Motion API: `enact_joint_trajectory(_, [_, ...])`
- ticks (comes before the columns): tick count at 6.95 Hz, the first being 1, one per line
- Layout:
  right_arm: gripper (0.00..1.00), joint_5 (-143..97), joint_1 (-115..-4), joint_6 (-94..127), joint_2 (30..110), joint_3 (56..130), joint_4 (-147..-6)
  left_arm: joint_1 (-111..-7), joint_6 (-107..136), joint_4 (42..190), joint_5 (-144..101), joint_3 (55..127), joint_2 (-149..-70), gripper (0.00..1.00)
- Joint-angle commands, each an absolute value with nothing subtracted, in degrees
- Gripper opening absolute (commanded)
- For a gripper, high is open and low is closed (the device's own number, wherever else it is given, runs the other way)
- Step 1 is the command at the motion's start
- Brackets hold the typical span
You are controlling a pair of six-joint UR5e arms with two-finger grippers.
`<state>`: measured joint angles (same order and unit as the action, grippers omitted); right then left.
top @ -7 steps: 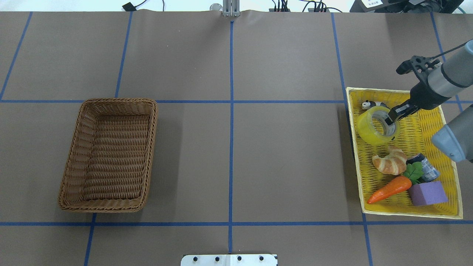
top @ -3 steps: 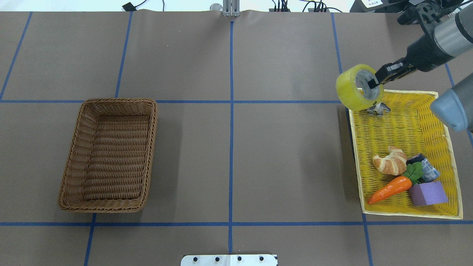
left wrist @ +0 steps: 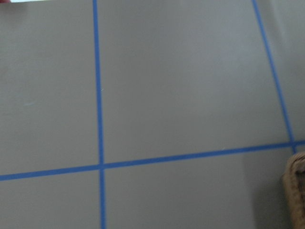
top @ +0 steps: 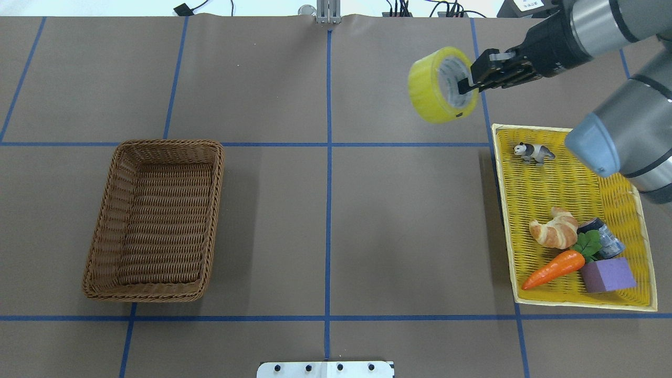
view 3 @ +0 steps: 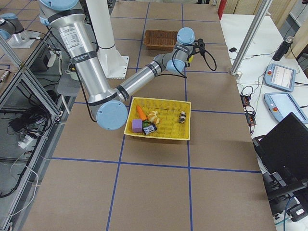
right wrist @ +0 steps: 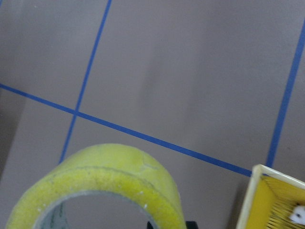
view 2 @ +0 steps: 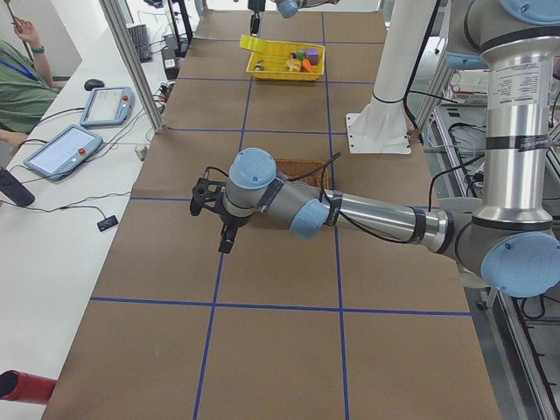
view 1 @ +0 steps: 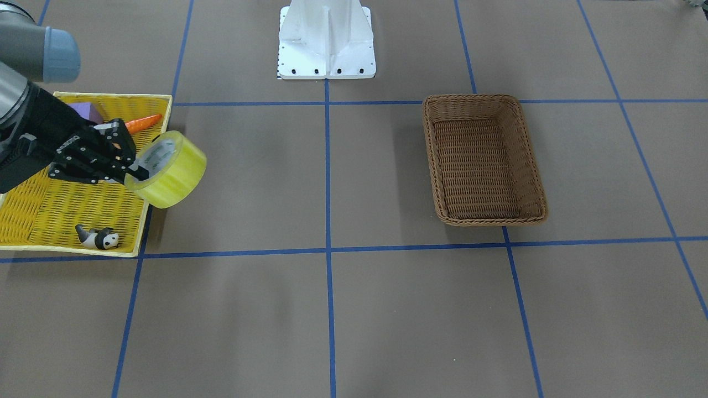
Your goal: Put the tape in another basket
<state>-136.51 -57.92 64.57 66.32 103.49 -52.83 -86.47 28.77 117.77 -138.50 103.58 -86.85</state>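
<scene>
right gripper clamped on tape wall, 3 o'clock | likely light, stiff, slick | basket at 8 o'clock | left gripper: cannot tell

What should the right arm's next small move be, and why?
Probably carry the tape across to the robot's left, toward the brown basket, with the jaws kept shut. The right arm's jaws grip the roll's wall, one through its hole. The roll hangs above bare table, clear of the yellow tray. The basket lies well off, with nothing in it.
</scene>
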Motion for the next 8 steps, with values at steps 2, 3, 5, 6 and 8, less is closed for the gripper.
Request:
enact_joint_trajectory(2, [0.00,-126.13,-48.18,92.22,66.44,103.89,-28.54,-81.75,65.71,139.58,-142.71,103.10,-90.77,0.98])
enact_joint_trajectory(3, [0.00,-125.51,-46.60,97.16,66.36,103.97,-23.34,-79.48,76.71,148.53,-143.95,103.18,-91.92,0.98])
enact_joint_trajectory(5, [0.00,-120.43,-41.86,101.49,66.53,103.80,-14.37,-76.04,101.91,169.19,-143.35,103.01,-94.63,0.98])
enact_joint_trajectory(6, [0.00,-119.89,-39.75,101.69,66.53,103.89,-11.89,-75.33,112.66,173.71,-143.35,103.27,-97.36,0.98])
enact_joint_trajectory(8, [0.00,-112.20,-33.96,102.56,66.45,103.80,-6.01,-68.25,121.08,189.57,-134.71,103.10,-98.96,0.98])
